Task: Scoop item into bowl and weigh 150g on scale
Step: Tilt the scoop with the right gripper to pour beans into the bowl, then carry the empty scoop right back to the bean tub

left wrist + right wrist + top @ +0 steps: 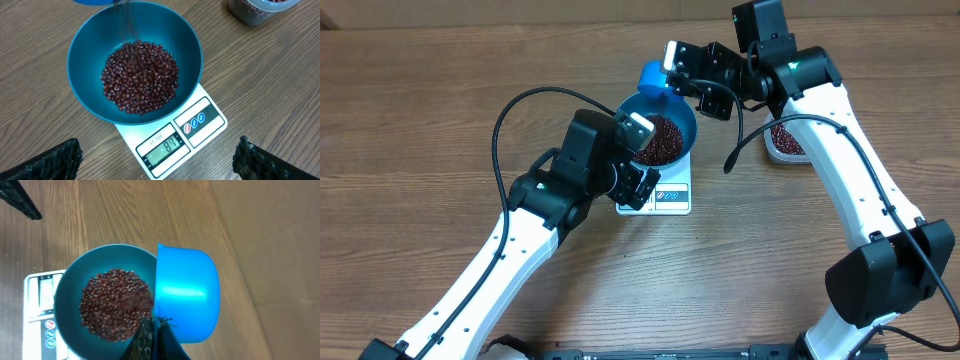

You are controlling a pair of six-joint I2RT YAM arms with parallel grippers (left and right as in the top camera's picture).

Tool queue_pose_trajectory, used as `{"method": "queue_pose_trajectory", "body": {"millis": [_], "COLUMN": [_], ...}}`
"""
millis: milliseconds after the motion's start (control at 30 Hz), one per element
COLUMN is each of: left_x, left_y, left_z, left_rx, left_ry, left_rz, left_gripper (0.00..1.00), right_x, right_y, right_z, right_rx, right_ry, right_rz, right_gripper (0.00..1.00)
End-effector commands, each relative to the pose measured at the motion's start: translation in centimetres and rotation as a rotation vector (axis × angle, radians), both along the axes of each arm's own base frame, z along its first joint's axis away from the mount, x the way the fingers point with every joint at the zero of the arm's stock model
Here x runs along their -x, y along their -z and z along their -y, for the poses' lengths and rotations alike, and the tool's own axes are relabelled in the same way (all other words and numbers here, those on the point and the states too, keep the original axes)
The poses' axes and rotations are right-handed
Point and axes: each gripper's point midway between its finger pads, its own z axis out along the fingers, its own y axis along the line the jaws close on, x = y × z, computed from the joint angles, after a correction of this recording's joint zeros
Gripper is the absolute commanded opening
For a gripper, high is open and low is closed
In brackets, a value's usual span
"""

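Shows only from the left wrist: scale (200, 120) display lit, beans (140, 75) blurring down into the bowl (85, 55). Shows only from the right wrist: right gripper (152, 337) clamped on the tilted scoop (187, 292), bowl just beneath it. Left gripper (159, 162) spread wide, empty, hovering above the scale's front, bowl just ahead.

Seen from my left wrist: a wood-grain table (420, 120) carries a white scale (670, 195) at centre and, cropped at my frame's edge, seemingly a clear tub (250, 17).
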Motion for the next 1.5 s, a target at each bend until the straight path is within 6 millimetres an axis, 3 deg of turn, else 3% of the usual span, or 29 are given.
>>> {"method": "queue_pose_trajectory", "body": {"millis": [0,300,500,733,833,1100,1267,1467], "left_x": [0.0,0.0,0.0,0.0,0.0,0.0,0.0,0.0], "left_y": [0.0,0.0,0.0,0.0,0.0,0.0,0.0,0.0], "left_z": [0.0,0.0,0.0,0.0,0.0,0.0,0.0,0.0], "left_rx": [0.013,0.013,0.013,0.013,0.013,0.014,0.013,0.013], "left_ry": [-0.01,-0.01,-0.01,-0.01,-0.01,-0.01,-0.01,-0.009], "left_rz": [-0.006,-0.006,-0.006,-0.006,-0.006,-0.006,-0.006,-0.006], "left_gripper": [0.99,0.99,0.99,0.99,1.0,1.0,1.0,1.0], "right_x": [0.2,0.3,0.6,-0.6,-0.9,-0.8,-1.1,-1.1], "right_y": [-2.6,-2.5,-2.2,-2.1,-2.7,-7.4,-9.2,-8.3], "right_z": [-0.3,-0.3,-0.2,1.3,1.7,3.0,6.0,10.5], "right_rx": [-0.023,-0.087,-0.186,-0.284,-0.313,-0.382,-0.367,-0.226], "right_ry": [-0.032,0.082,0.275,0.605,0.681,0.762,0.917,1.123], "right_rz": [0.076,-0.039,-0.232,-0.396,-0.414,-0.338,-0.236,-0.127], "right_gripper": [0.04,0.04,0.04,0.04,0.04,0.04,0.04,0.04]}}
